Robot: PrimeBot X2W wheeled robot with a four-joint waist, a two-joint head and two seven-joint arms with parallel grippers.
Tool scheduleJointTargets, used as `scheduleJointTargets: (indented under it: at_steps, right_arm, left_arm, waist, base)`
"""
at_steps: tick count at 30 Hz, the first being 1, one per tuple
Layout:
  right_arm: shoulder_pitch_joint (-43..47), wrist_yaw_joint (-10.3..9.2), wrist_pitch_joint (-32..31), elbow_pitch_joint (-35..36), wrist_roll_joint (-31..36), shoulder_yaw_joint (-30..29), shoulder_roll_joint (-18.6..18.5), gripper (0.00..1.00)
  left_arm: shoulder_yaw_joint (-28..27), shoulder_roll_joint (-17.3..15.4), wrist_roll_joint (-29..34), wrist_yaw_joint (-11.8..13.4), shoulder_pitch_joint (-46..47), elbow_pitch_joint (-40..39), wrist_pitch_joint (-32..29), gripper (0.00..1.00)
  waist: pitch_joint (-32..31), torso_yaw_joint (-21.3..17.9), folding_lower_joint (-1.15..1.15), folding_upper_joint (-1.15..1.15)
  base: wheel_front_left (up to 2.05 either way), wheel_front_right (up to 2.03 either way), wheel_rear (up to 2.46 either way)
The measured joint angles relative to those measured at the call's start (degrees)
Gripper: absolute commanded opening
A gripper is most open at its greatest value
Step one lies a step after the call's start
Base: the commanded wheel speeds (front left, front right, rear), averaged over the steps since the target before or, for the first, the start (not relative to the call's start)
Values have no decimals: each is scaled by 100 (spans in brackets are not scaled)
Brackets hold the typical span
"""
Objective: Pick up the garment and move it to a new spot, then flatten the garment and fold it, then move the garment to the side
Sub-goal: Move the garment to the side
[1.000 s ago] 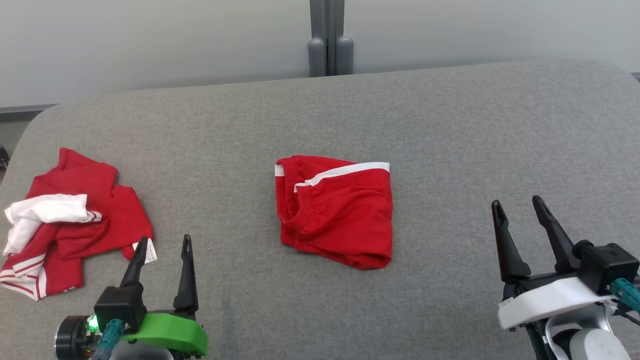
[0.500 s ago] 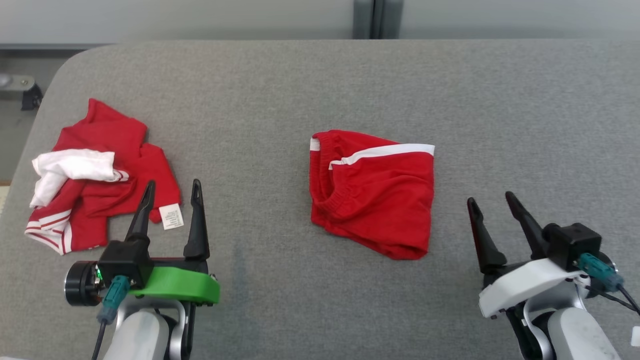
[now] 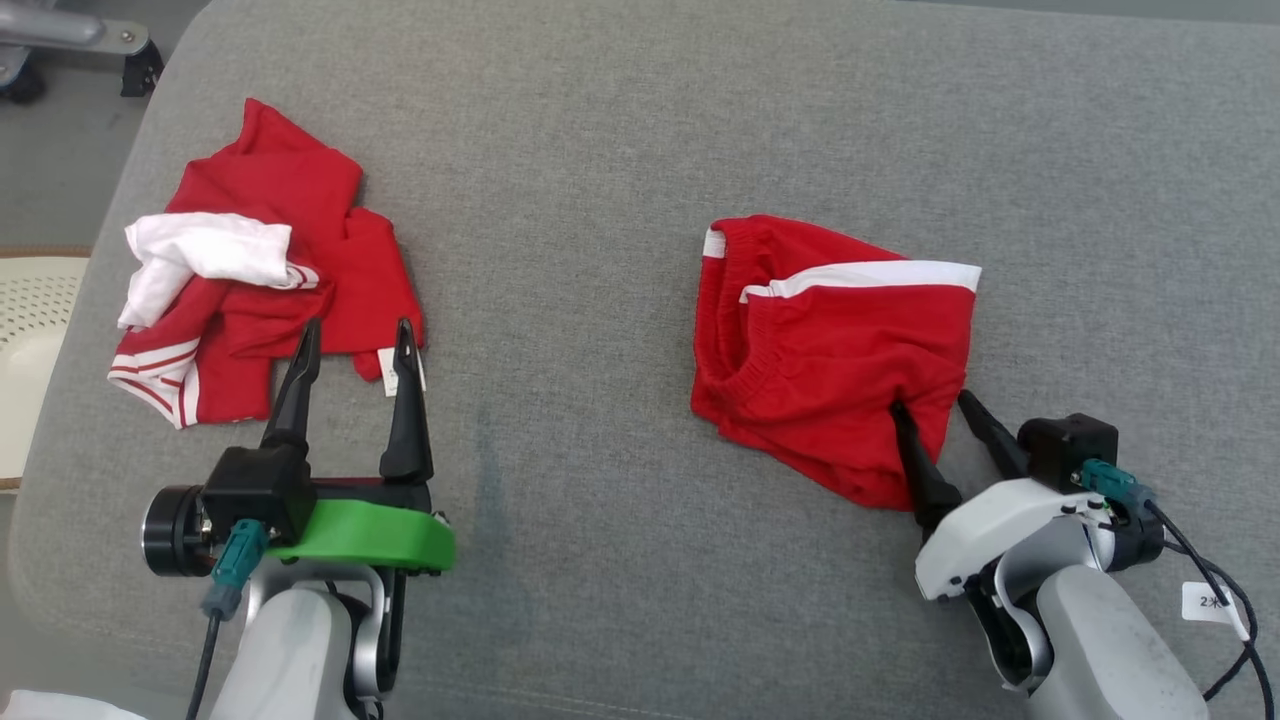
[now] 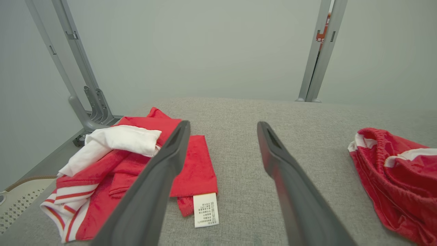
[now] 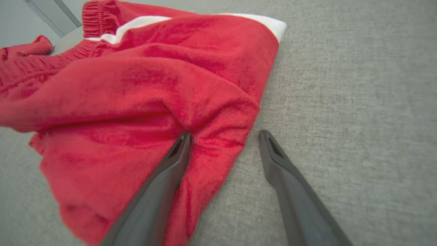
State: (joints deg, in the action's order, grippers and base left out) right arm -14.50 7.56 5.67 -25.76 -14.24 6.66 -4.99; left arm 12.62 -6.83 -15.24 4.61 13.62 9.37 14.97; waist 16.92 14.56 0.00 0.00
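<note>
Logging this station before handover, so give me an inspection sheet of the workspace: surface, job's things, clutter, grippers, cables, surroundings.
Surface: grey fabric-covered table, no spills seen.
Job's things: folded red shorts with white stripe, right of centre.
Clutter: crumpled red and white garment at the left, care label showing.
Grippers: left gripper open, empty, by the crumpled garment; right gripper open, one finger on the shorts' near corner, the other on the table beside it.
Cables: teal-plugged left wrist cable; teal-plugged right wrist cable, tagged.
Surroundings: grey wall, metal posts, cream perforated object.
</note>
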Motion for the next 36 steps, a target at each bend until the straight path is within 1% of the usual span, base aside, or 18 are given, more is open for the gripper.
scheduleJointTargets:
  at_steps: [1,2,3,6,10,14,19,23,28,32,36]
  right_arm:
    - [-51,-1,8,-69,-32,4,21,71]
    - [-98,-1,15,-124,-34,29,30,40]
    - [-135,-1,15,-180,-71,59,29,0]
    - [-208,0,64,-267,-126,172,45,0]
    - [-210,-2,221,-245,-191,349,64,0]
    - [-213,-1,400,-144,-303,653,19,0]
    - [-277,-2,459,-48,-534,901,-237,0]
    - [-581,-2,474,-29,-764,1159,-513,0]
    - [-1166,-2,498,-140,-1038,1271,-1047,0]
    - [-1845,-2,510,-359,-1237,1282,-1468,0]
    - [-2536,-2,545,-686,-1370,1171,-1929,0]
  left_arm:
    - [-30,22,41,-11,0,5,0,100]
    - [-55,30,59,-26,-1,8,0,100]
    - [-87,38,80,-44,-2,9,0,100]
    - [-137,64,151,-78,-10,-2,1,100]
    - [-208,66,233,-130,-51,-24,7,100]
    - [-265,63,288,-185,-103,-59,8,100]
    - [-269,37,385,-247,-95,-79,7,100]
    - [-263,-29,428,-276,-27,-158,8,100]
    - [-141,-102,531,-360,285,-301,-3,100]
    - [-49,-154,598,-414,577,-420,-64,100]
    - [59,-169,682,-470,907,-571,-102,100]
  waist:
    - [13,23,0,0]
    - [17,32,0,0]
    - [16,29,0,0]
    - [-4,-24,0,0]
    - [-51,-192,0,0]
    - [-82,-499,0,0]
    - [-87,-955,0,0]
    - [-35,-1374,0,0]
    - [181,-1833,0,0]
    - [510,-2049,0,0]
    - [892,-2172,0,0]
  base:
    - [0,0,0]
    - [0,0,0]
    - [0,0,0]
    - [0,0,0]
    - [0,0,0]
    - [0,0,0]
    - [0,0,0]
    - [0,0,0]
    - [0,0,0]
    - [0,0,0]
    - [0,0,0]
